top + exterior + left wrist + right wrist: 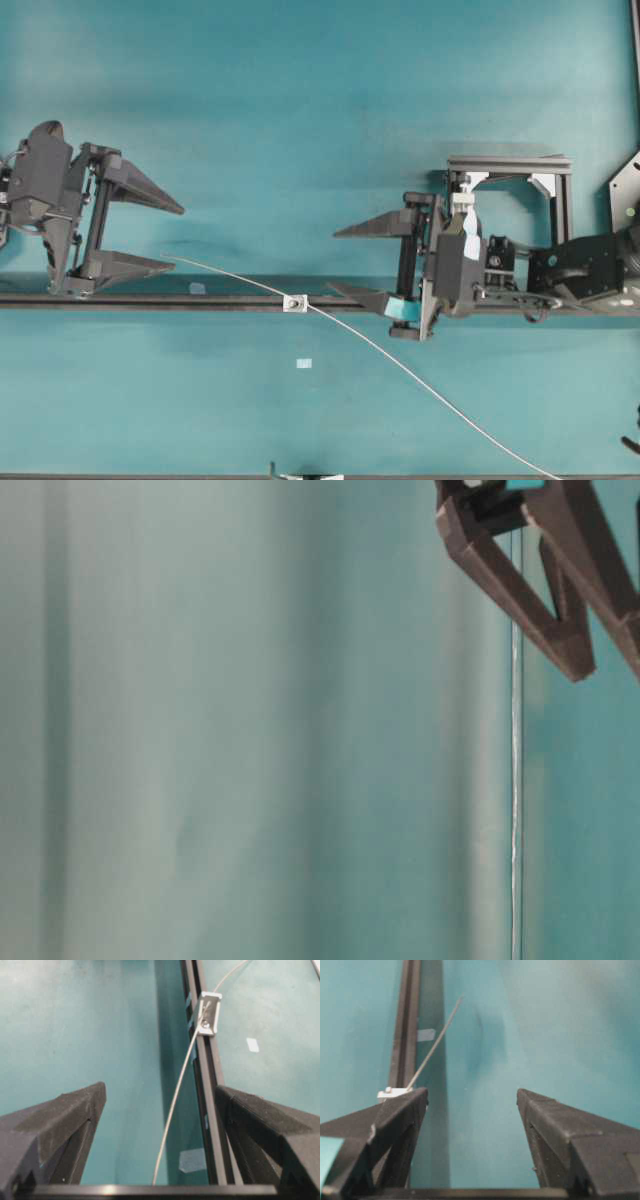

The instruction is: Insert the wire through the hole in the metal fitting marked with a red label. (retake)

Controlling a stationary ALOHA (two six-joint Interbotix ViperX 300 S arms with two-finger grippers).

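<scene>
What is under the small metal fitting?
The fitting sits on the black rail, with the wire running through it. The rail surface directly beneath is covered.

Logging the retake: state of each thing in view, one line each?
wire: passes through the fitting, free end out on the left gripper's side, held by nothing.
metal fitting: sits on the black rail, threaded.
left gripper: open, empty, apart from the wire.
right gripper: open, empty, lower finger near the fitting.

Robotics lab bench: teal tabletop, black rail, aluminium frame.
</scene>
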